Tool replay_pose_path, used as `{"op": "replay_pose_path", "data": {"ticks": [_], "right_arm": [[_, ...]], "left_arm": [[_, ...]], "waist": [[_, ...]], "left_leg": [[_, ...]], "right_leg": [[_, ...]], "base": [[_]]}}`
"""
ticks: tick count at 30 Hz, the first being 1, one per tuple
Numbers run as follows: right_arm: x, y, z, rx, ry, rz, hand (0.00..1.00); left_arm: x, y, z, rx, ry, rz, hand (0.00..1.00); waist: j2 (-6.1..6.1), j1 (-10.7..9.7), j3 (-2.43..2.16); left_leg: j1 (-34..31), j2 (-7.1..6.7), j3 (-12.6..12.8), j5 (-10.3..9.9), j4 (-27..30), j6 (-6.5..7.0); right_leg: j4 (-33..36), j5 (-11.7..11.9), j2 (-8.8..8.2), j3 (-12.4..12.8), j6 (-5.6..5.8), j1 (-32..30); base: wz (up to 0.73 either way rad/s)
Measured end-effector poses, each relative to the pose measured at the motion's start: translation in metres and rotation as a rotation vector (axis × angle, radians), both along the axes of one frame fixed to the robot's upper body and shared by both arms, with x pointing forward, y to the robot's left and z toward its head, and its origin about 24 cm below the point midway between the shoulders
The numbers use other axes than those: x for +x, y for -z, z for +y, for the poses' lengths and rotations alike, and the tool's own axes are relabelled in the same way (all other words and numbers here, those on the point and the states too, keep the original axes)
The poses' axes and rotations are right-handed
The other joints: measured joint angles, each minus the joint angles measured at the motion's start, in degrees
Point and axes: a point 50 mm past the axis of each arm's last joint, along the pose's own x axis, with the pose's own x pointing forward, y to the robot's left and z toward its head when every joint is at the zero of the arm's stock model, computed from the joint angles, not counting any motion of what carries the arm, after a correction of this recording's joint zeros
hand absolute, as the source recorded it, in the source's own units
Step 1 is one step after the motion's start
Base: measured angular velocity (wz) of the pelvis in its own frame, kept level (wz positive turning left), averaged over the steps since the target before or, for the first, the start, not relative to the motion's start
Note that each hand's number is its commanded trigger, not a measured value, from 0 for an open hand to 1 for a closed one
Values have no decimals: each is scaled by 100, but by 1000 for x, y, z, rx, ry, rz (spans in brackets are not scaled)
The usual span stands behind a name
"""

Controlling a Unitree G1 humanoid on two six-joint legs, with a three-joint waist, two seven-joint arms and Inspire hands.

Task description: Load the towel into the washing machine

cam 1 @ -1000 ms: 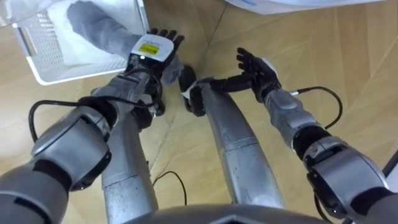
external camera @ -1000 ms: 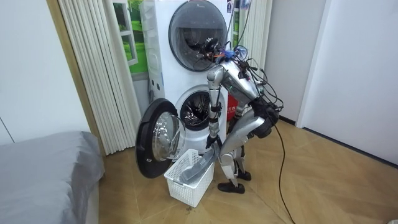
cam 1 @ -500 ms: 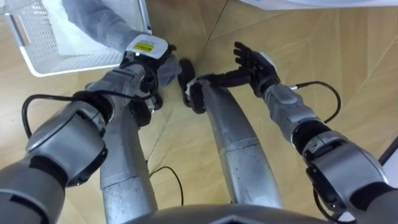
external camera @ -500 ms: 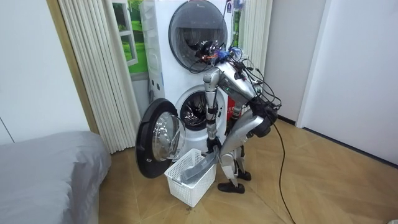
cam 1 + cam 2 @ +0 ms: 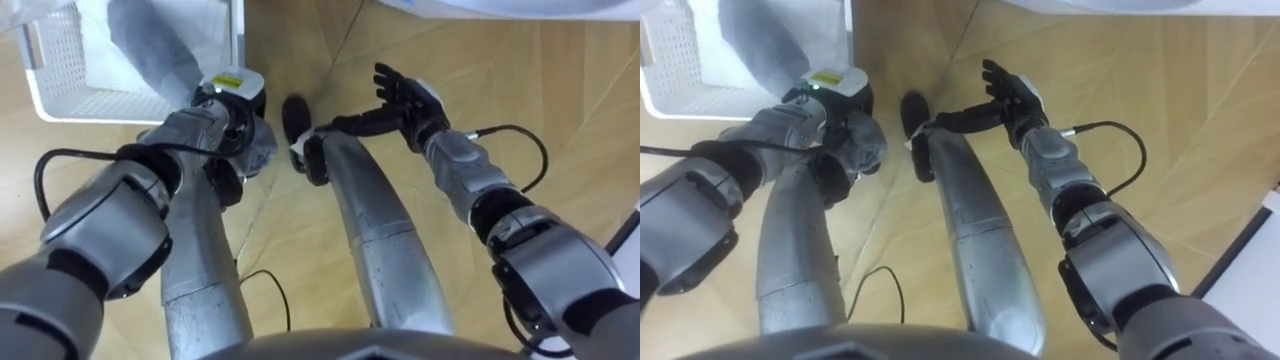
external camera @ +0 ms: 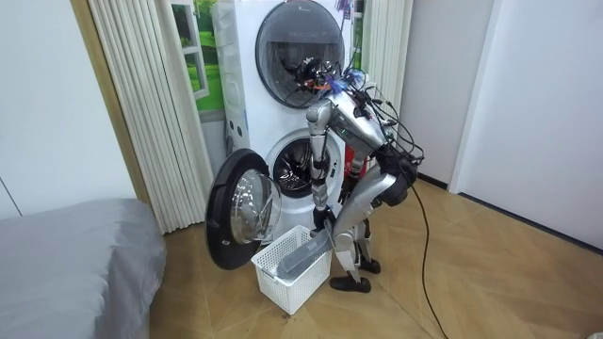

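Change: the left hand (image 5: 228, 100), flat and outstretched a second ago, is now clenched round one end of the grey cloth towel (image 5: 150, 45).
Towel: lain in the basket, its near end drawn over the rim and bunched under the left hand.
Basket: a white perforated plastic laundry basket (image 5: 60, 90), set on the wooden floor (image 5: 560, 90) at the robot's feet.
Right hand (image 5: 405, 95): fingers spread and released, nothing held.
Washing machine: a white front-loading unit (image 6: 240, 94), its round door (image 6: 240, 212) swung open beside the basket; the robot is bent before it.
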Motion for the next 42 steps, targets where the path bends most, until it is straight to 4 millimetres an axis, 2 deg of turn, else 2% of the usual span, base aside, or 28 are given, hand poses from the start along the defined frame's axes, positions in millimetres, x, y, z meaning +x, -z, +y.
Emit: {"op": "replay_pose_path", "data": {"ticks": [11, 19, 21, 22, 25, 28, 34, 40, 42], "right_arm": [[-32, 33, -13, -19, 67, 147, 0], [-56, 50, -24, -44, 123, 206, 0], [-59, 51, -26, -44, 133, 201, 0], [-59, 51, -27, -44, 136, 193, 0], [-62, 52, -34, -59, 145, 196, 0], [-64, 53, -37, -91, 127, 193, 0], [-67, 52, -37, -145, 87, 166, 0], [-71, 54, -30, -148, 56, 160, 0], [-69, 52, -28, -153, 50, 142, 0]], "left_arm": [[-19, 19, -9, -74, -23, 25, 100], [-27, 24, -19, -278, -87, -30, 100], [-27, 21, -19, -330, -103, -75, 100], [-26, 18, -18, -358, -112, -106, 100], [-21, 7, -23, -463, -138, -197, 100], [-18, -1, -22, -593, -217, -264, 100], [-16, -13, -31, -834, -331, -286, 100], [-29, -1, -41, -1156, -523, -68, 100], [-34, 3, -44, -1261, -575, 10, 100]], "waist": [[-5, 162, -6], [43, 519, -32], [76, 587, -48], [113, 615, -75], [150, 723, -89], [157, 767, -94], [159, 870, -101], [163, 895, -241], [153, 929, -252]], "left_leg": [[1028, 4, 105, 9, -259, -18], [1860, -7, 94, 20, -580, -50], [2061, -15, 95, 23, -665, -53], [2118, -17, 93, 24, -705, -54], [2282, -62, 81, 53, -832, -60], [2423, -115, 89, 78, -942, -57], [2501, -173, 100, 127, -1042, -60], [2580, -192, 87, 129, -1050, -57], [2639, -192, 83, 131, -1076, -60]], "right_leg": [[-221, 2, -7, 43, 3, 969], [-620, 51, 35, 36, 34, 1829], [-723, 65, 37, 31, 46, 2036], [-776, 70, 36, 12, 51, 2109], [-879, 77, 11, -10, 59, 2276], [-919, 69, -46, -38, 70, 2391], [-973, 63, -107, -68, 77, 2440], [-997, 61, -121, -81, 80, 2535], [-1003, 60, -121, -89, 80, 2597]], "base": [[-2], [0], [0], [0], [6], [6], [2], [1], [0]]}}
